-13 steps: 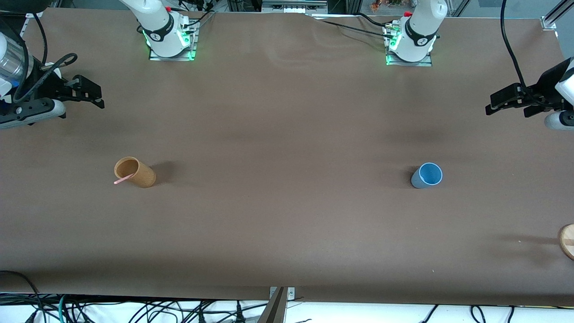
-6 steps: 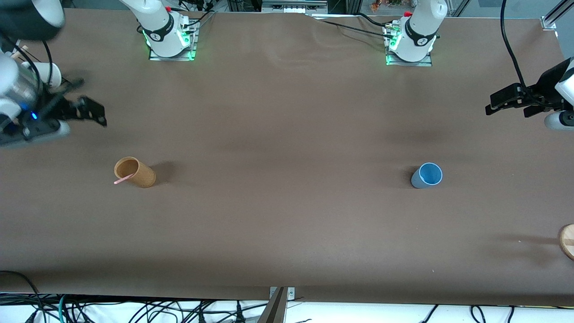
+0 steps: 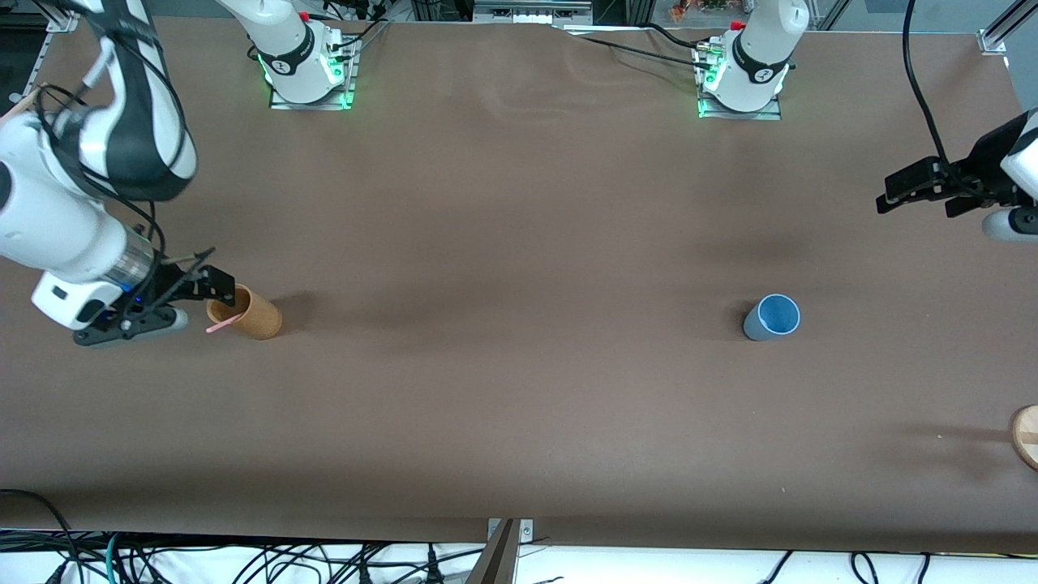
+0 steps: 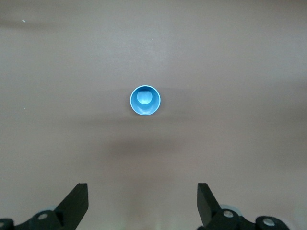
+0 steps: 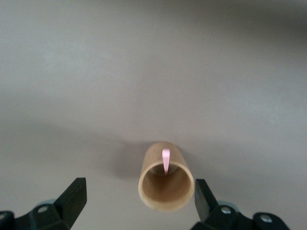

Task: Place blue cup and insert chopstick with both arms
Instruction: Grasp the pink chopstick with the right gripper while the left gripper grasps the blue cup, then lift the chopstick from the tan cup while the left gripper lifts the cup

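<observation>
- Right end effector (image 3: pixel 212 285) has dropped from up near the right arm's end of the table to hang well above the tan cork cup (image 3: pixel 246 311); left arm has barely moved and waits.
- Right end effector fingers (image 5: pixel 73 194) spread wide, gripping nothing; in the right wrist view the cork cup's mouth sits between them, not touched.
- Chopstick (image 3: pixel 220 324) stands tilted inside the cork cup, its pink tip poking past the rim on the side nearer the front camera.
- Cork cup stands upright on the table (image 3: pixel 519 389), toward the right arm's end.
- Left end effector (image 3: pixel 916 188) hangs high over the left arm's end of the table; fingers (image 4: pixel 76 201) wide apart and empty.
- Blue cup (image 3: pixel 772 317) upright on the table toward the left arm's end, well apart from the cork cup, about as near the front camera as it; nothing visible in it.
- Round wooden object (image 3: pixel 1025 435) at the table edge, nearer the front camera than the blue cup; cut off by the frame.
</observation>
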